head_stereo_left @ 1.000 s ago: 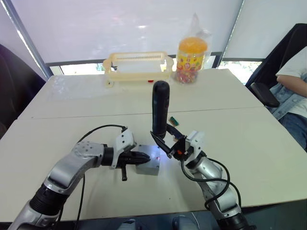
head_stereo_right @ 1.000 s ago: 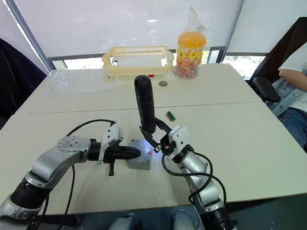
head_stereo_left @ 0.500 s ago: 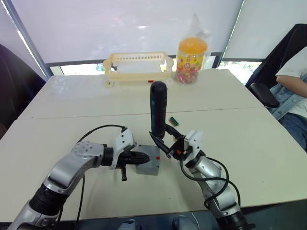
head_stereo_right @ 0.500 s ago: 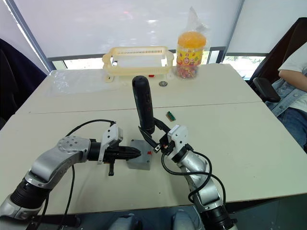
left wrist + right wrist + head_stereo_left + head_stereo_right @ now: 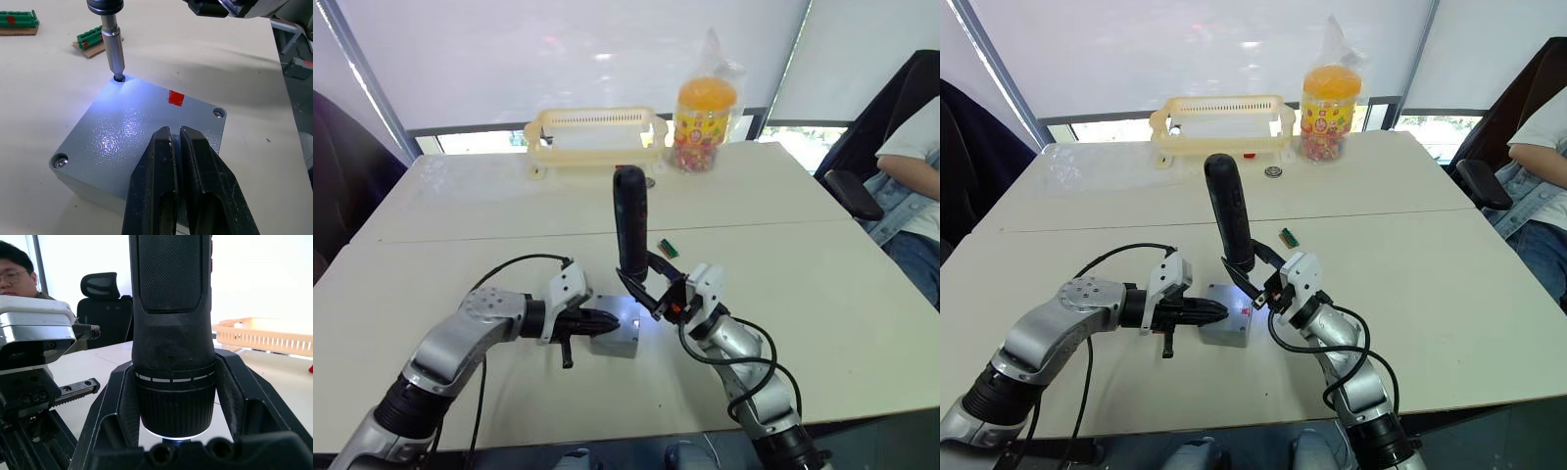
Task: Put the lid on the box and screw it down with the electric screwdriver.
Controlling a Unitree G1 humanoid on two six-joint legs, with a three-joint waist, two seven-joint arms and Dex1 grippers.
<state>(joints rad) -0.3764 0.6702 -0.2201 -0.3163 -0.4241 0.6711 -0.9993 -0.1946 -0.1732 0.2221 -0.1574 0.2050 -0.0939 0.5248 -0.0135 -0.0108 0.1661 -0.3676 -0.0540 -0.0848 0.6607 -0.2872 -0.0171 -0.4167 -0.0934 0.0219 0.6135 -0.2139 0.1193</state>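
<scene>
R hand (image 5: 1255,287) is clamped round the screwdriver (image 5: 1228,211), one finger each side of its barrel near the lower end. Tool stands nearly upright, top tipped a bit to the robot's left, white light on at the tip. Bit (image 5: 115,54) sits in a corner screw hole of the lid (image 5: 142,134), light pooling over that corner.

L hand (image 5: 592,320) comes in from the left w/ fingers (image 5: 154,181) pressed together, nothing between them, tips resting on the lid's top near its edge.

Lid is on the box (image 5: 615,338), flush, red mark (image 5: 176,98) on top. Screw heads show in two other corners. Box sits on the surface (image 5: 862,294), between the two hands, towards the near edge.

Beyond the box: small green connector blocks (image 5: 90,41) on the surface, just past the bit. Further back, a cream basket (image 5: 1222,122) and a candy jar (image 5: 1323,100) w/ orange lid near the far edge. Person seated in a chair at far right.
</scene>
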